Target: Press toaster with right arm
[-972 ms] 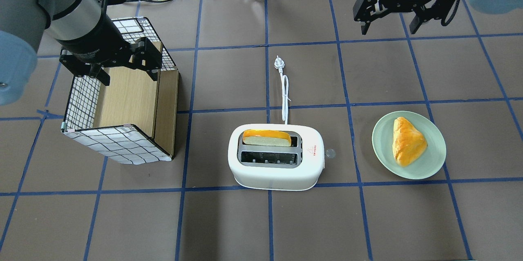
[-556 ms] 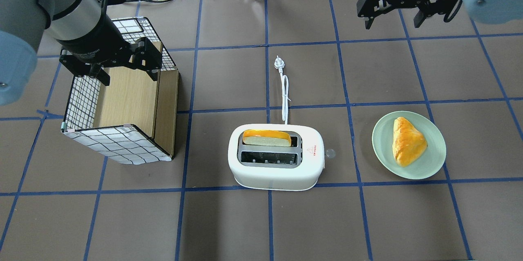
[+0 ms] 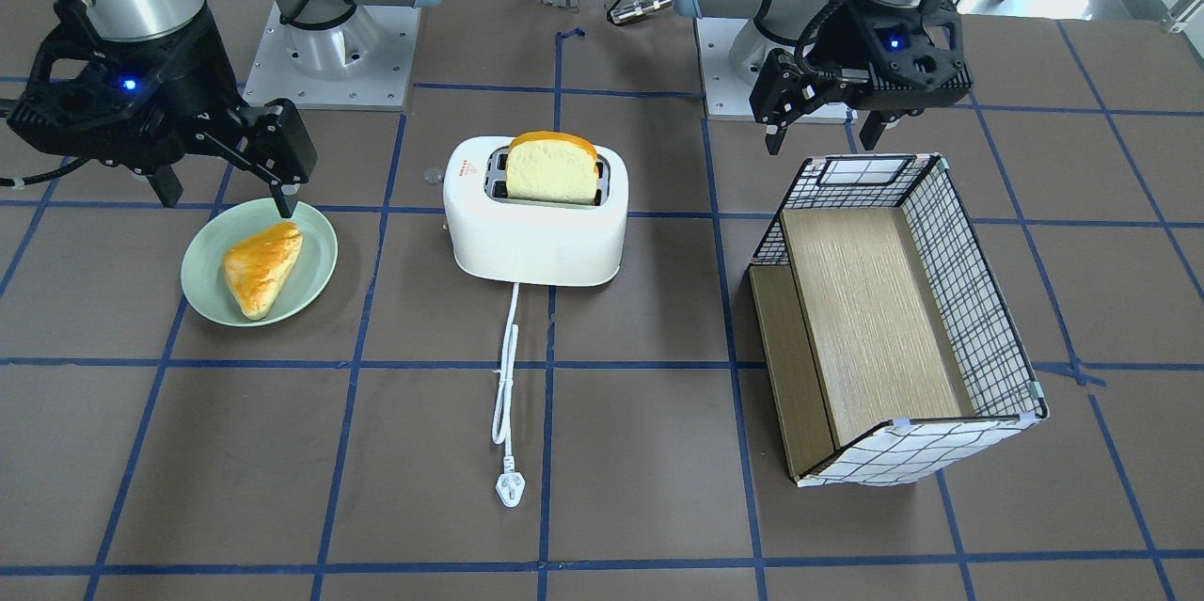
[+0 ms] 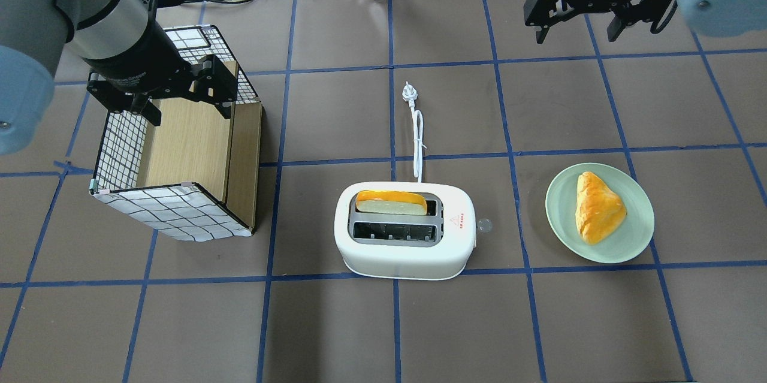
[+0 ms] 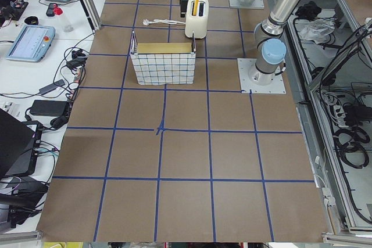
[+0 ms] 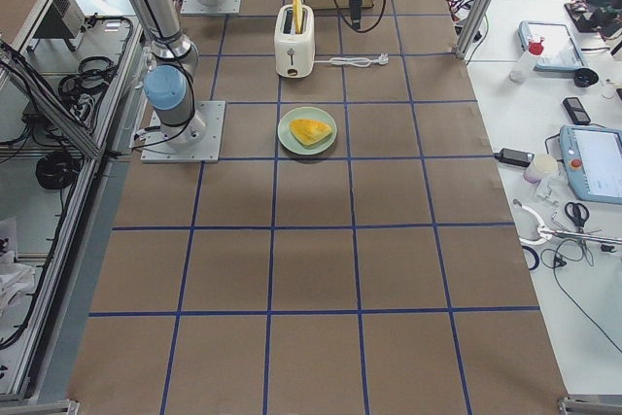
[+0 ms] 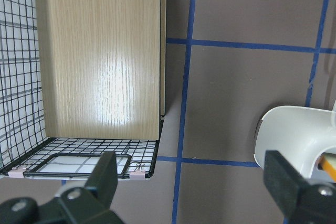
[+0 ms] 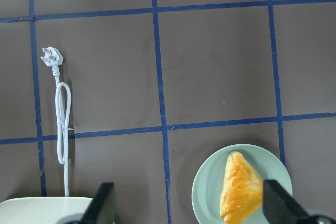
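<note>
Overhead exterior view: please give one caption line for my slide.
Toaster holding one bread slice stands mid-table; the open right gripper hangs apart from it, beyond the pastry plate.

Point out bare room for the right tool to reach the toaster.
Bare mat runs from the right tool, between the cord and the plate, to the toaster. Also bare between toaster and basket. Crowded where the left tool overhangs it.

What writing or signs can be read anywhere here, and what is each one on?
"2F Adaptive": white print on the right gripper; the rest is blurred.
Red triangle sign with red print beneath it, on the toaster: too small to read.
White print on the left gripper: blurred.
</note>
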